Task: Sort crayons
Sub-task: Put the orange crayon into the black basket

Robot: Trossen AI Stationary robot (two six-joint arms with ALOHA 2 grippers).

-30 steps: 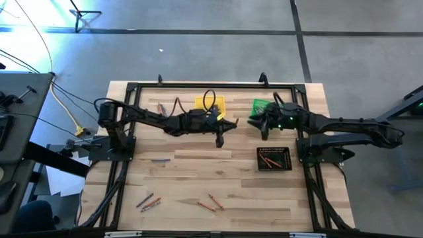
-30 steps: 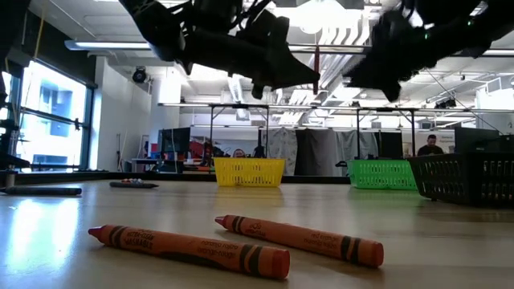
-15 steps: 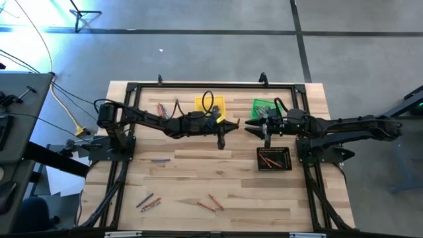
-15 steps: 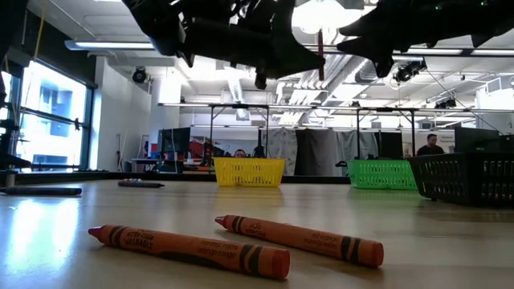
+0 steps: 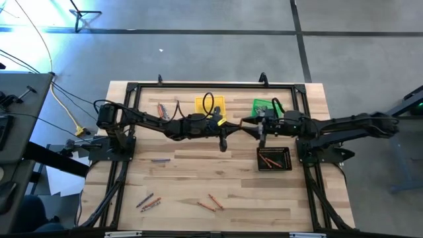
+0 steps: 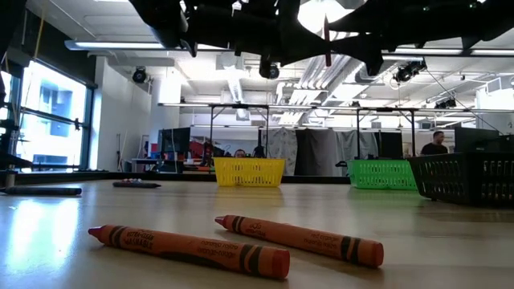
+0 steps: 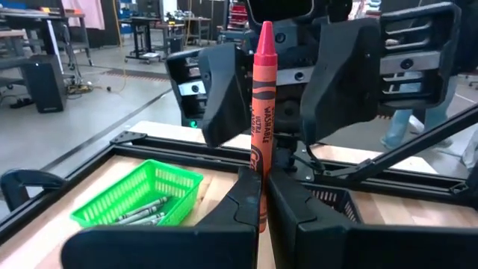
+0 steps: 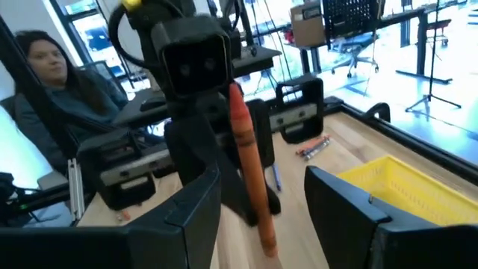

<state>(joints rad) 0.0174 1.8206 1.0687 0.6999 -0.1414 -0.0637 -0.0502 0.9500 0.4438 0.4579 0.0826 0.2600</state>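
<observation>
From above we see the desk point(image 5: 178, 178) with both arms reaching toward its middle: the left gripper point(image 5: 223, 141) just below the yellow bin point(image 5: 210, 105), the right gripper point(image 5: 254, 127) facing it from the right, near the green bin point(image 5: 263, 106) and above the black bin point(image 5: 273, 158), which holds orange-red crayons. Loose crayons point(image 5: 210, 201) lie near the lower edge, more at lower left and upper left of the desk. From desk level we see two orange-red crayons point(image 6: 301, 238) lying in the foreground, the yellow bin point(image 6: 249, 172) in the centre distance, the green bin point(image 6: 382, 174) to its right, the black bin point(image 6: 466, 178) at the right edge, and dark arms across the top. In the left wrist view the left jaws point(image 7: 264, 200) pinch an orange-red crayon point(image 7: 261, 112) standing upright, with the right gripper's spread jaws on either side of it just behind; the green bin point(image 7: 138, 198) sits lower left. In the right wrist view the right jaws point(image 8: 261, 202) are spread around the same crayon point(image 8: 250, 161); the yellow bin point(image 8: 407, 187) is at lower right and a person point(image 8: 52, 90) sits at upper left.
</observation>
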